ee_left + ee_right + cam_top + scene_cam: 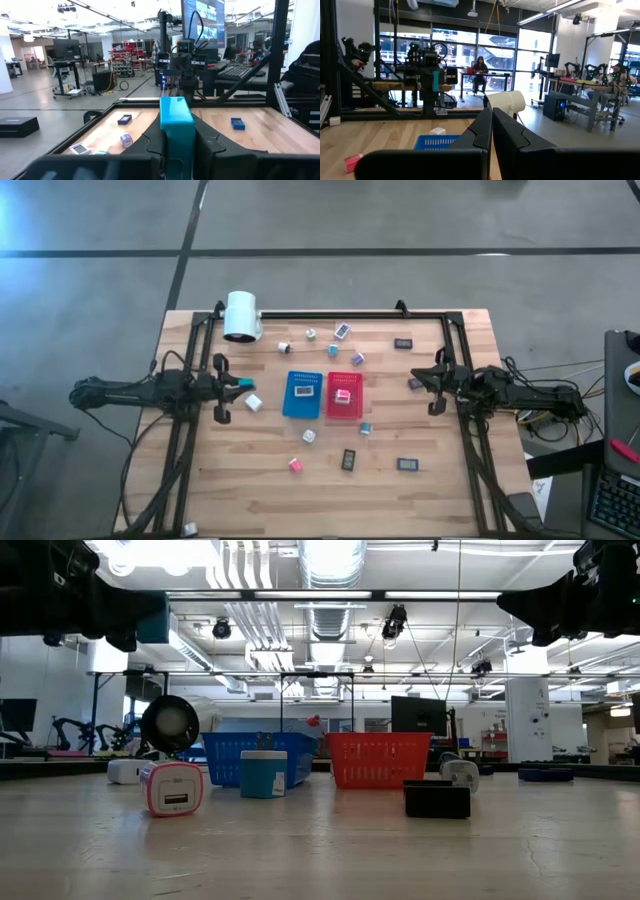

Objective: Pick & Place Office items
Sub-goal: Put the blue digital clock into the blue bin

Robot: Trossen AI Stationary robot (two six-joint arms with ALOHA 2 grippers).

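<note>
The left end effector (176, 145) pinches a teal cube (175, 117), probably light and rigid; right end effector (491, 131) is pressed together.

Two perforated trays, one blue tray (302, 395), one red tray (344, 396), one white cylinder (242, 316), about fifteen small office items (349, 459) scattered, two arms

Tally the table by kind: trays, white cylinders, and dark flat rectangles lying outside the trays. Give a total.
Trays: 2, the blue tray and the red tray
White cylinder: 1
Dark flat rectangles: 4
Total: 7
</note>
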